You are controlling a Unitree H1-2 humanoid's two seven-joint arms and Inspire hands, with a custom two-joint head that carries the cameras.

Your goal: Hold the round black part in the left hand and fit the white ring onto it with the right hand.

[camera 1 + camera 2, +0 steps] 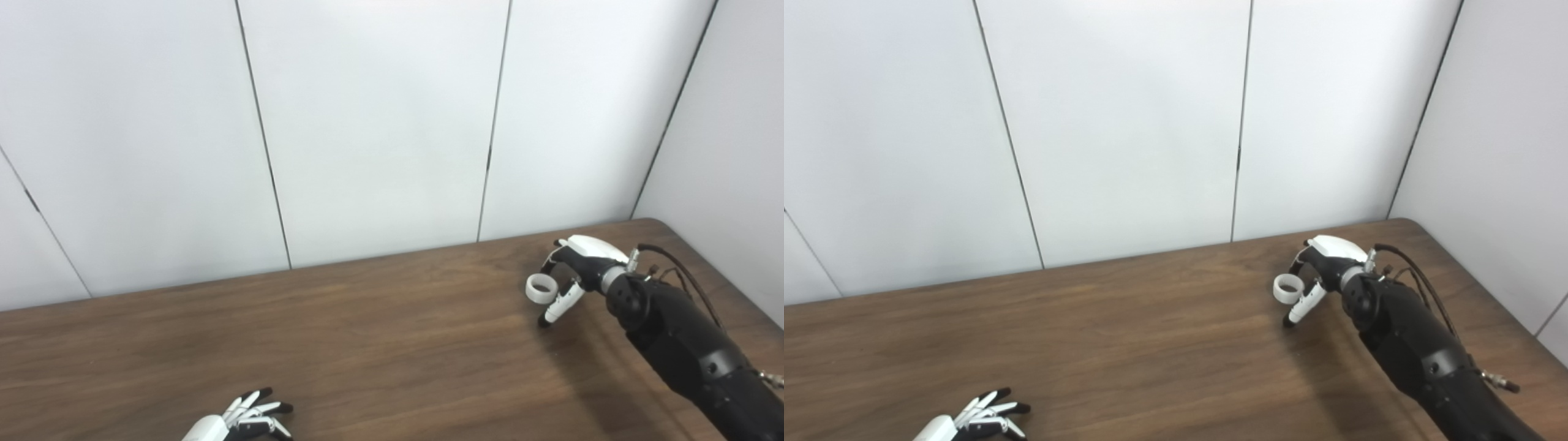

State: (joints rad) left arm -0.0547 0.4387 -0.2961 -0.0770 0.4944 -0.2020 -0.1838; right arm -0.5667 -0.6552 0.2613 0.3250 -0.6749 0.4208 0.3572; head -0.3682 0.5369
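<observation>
A small white ring (541,288) lies between the open fingers and thumb of my right hand (579,266) on the far right part of the wooden table (380,343). The ring's opening faces up and to the left. My left hand (245,418) lies low at the bottom left edge of the picture, fingers spread, with nothing in it. No round black part shows in either view. In the right eye view the ring (1288,288) and the right hand (1329,262) appear the same way.
White wall panels (380,122) stand directly behind the table, and another wall runs along its right side. The table's far right corner (649,222) is just behind my right hand. My black right forearm (686,343) reaches in over the table's right part.
</observation>
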